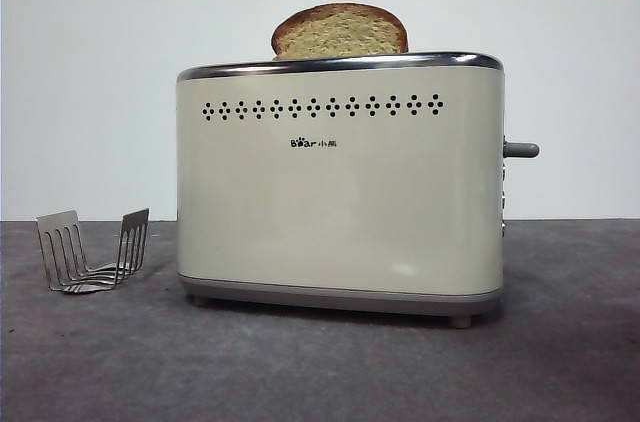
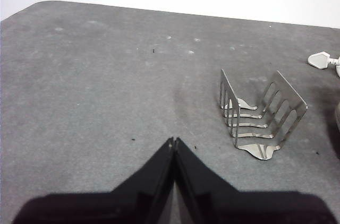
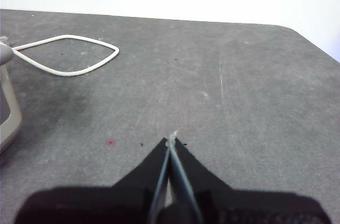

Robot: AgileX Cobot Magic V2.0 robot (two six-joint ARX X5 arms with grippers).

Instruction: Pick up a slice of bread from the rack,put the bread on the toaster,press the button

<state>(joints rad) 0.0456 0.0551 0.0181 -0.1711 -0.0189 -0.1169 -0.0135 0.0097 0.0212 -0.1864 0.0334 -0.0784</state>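
From the front view I see the slice of bread [image 1: 340, 32] standing upright in the toaster [image 1: 340, 192], its rounded top up above the chrome rim and its long axis running left to right along the toaster's length. The button [image 1: 521, 150] sticks out level from the toaster's right side, pointing right. The rack [image 1: 93, 252] sits on the table [image 1: 560, 342] just left of the toaster, holding nothing. My left gripper [image 2: 173, 140] hangs over bare table near the rack, jaws pressed together. My right gripper [image 3: 171, 140] has its jaws pressed together too, with a white cord [image 3: 69, 57] looped farther off.
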